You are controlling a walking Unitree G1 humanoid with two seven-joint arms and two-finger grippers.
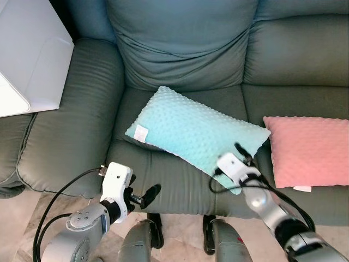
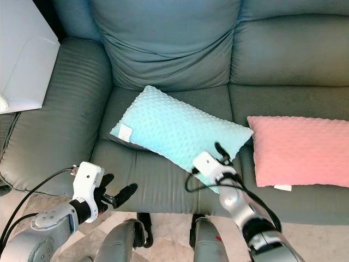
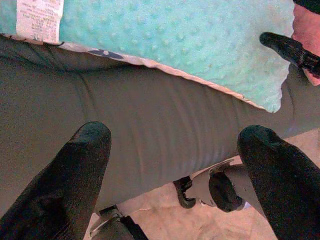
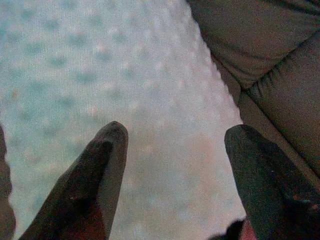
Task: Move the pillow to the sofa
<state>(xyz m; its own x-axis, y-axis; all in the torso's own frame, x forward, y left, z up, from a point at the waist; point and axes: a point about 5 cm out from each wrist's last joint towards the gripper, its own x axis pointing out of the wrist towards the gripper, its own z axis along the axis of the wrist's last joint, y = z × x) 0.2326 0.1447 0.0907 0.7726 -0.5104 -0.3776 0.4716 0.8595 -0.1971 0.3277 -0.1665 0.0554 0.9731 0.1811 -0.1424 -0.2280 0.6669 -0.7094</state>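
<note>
A turquoise dotted pillow (image 1: 193, 132) lies flat on the seat of the grey-green sofa (image 1: 180, 49), with a white label at its left corner. My right gripper (image 1: 244, 153) hovers over the pillow's near right corner, open, nothing held between its fingers (image 4: 100, 170). My left gripper (image 1: 143, 195) is raised at the sofa's front edge, left of the pillow, open and empty. In the left wrist view the pillow (image 3: 165, 45) lies beyond its two fingers (image 3: 75, 175) across a stretch of bare seat.
A pink pillow (image 1: 308, 150) lies on the neighbouring seat to the right. A white box (image 1: 30, 60) rests over the left armrest. A broad padded armrest (image 1: 76, 114) borders the seat on the left. Beige floor shows below the sofa front.
</note>
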